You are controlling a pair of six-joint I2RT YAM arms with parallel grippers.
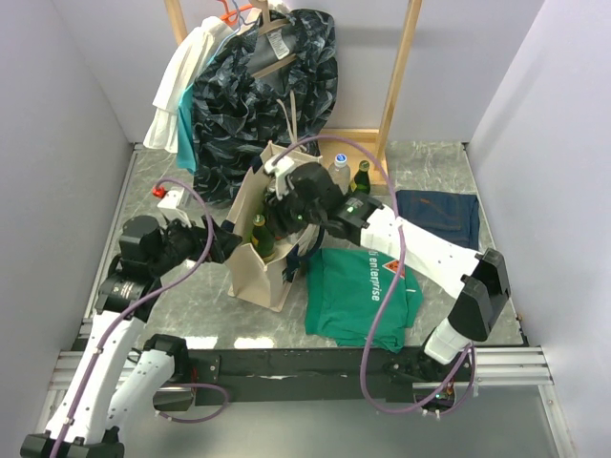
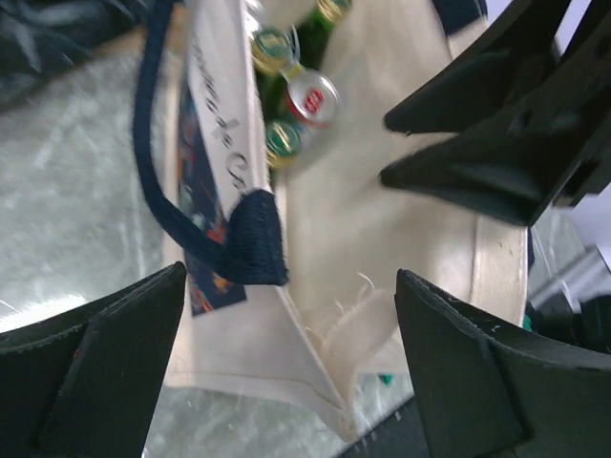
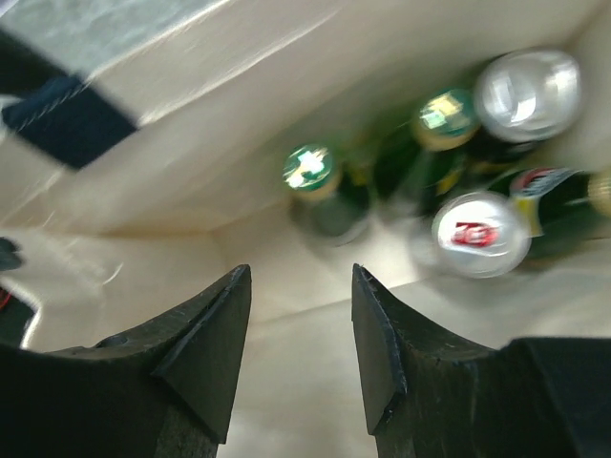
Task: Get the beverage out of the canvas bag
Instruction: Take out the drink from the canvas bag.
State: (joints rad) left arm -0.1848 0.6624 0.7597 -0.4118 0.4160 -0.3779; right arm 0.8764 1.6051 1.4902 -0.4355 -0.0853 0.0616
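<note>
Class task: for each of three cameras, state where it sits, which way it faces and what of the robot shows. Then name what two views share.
Top external: above and behind the left arm and right arm, looking down on the grey marbled table; both show.
Left wrist: on the left arm, facing the open top of the boxy cream canvas bag; the open left gripper shows.
Right wrist: on the right arm, looking down inside the bag; the right gripper shows.
Shared: both wrist views show green bottles and a red-and-silver can.
</note>
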